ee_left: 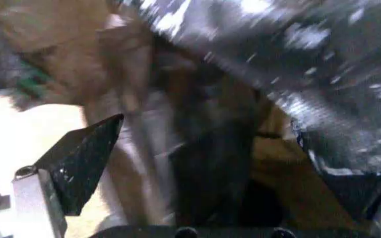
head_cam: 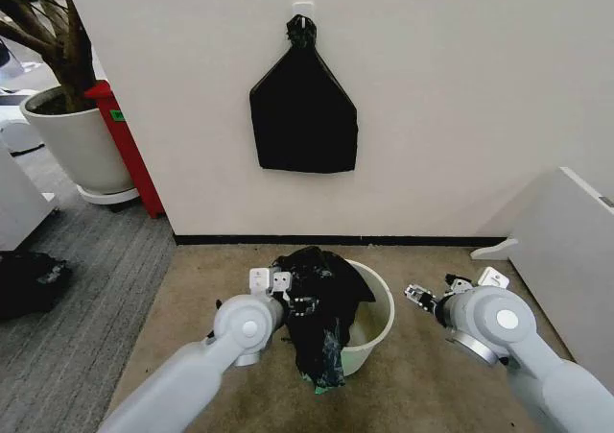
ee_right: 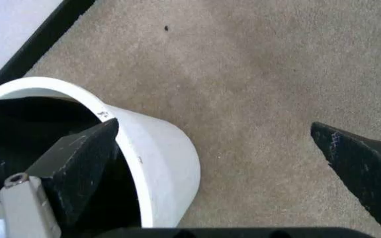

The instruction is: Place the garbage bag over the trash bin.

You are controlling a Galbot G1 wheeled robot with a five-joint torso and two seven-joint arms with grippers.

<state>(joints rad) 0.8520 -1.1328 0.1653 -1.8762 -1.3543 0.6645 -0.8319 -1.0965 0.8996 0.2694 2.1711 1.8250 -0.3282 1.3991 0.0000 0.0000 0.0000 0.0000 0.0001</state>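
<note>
On carpet (head_cam: 192, 289), left pincer (head_cam: 297, 303) in garbage bag (head_cam: 321, 308).

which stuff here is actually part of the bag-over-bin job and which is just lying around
Part of the job:
- garbage bag, draped over the bin's left side
- trash bin
- left gripper, at the bag
- right gripper, open, just right of the bin

Just lying about:
- black bundle hanging on the wall
- plant pot with a tree
- red stand
- white furniture panel

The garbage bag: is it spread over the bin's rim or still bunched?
Bunched. The garbage bag drapes over the left side of the trash bin; the right rim is bare. Left tool is at it.
</note>
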